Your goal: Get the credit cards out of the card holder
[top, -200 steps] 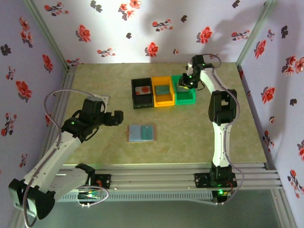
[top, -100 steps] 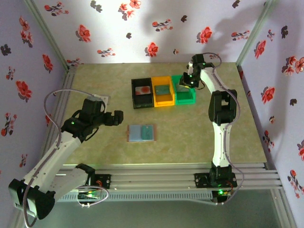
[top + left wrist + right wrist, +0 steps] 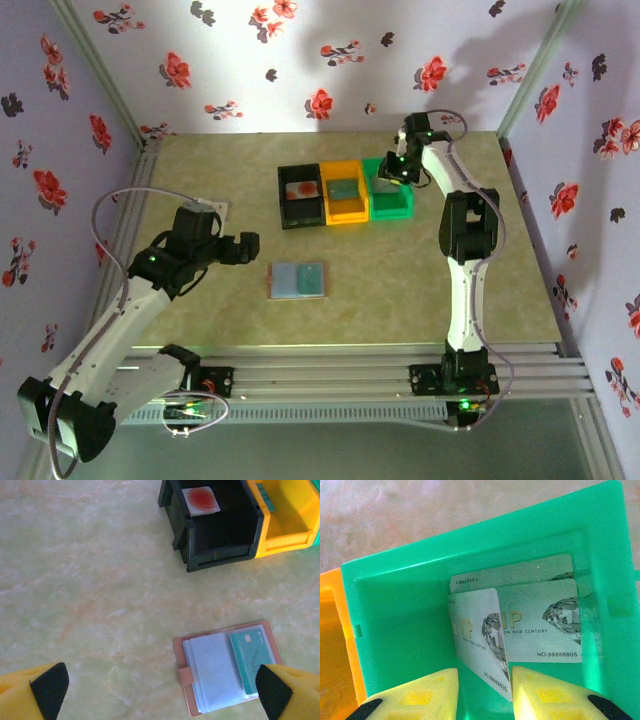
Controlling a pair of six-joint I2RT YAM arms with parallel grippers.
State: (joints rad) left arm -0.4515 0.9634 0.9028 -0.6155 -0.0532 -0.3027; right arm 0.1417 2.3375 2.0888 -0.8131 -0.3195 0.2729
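Note:
The card holder point(image 3: 298, 280) lies open on the table, pinkish-tan with pale blue sleeves point(image 3: 215, 667). A teal credit card point(image 3: 252, 655) sits in its right panel. My left gripper point(image 3: 247, 247) hovers open to the left of it, and in the left wrist view the holder lies between its fingertips point(image 3: 160, 690). My right gripper point(image 3: 388, 176) is over the green bin point(image 3: 392, 208). A silver VIP card point(image 3: 480, 630) stands tilted between its parted fingers point(image 3: 485, 690), with a gap on the left side. Two more silver cards point(image 3: 540, 625) lie flat in that bin point(image 3: 395, 580).
A black bin point(image 3: 300, 212) holds a white card with a red circle point(image 3: 201, 500). The orange bin point(image 3: 345, 212) beside it holds a teal card point(image 3: 343, 187). The three bins stand in a row at the table's back. Flowered walls enclose the table.
My right gripper's jaws have parted a little around the silver card over the green bin. The left arm and the card holder have not moved.

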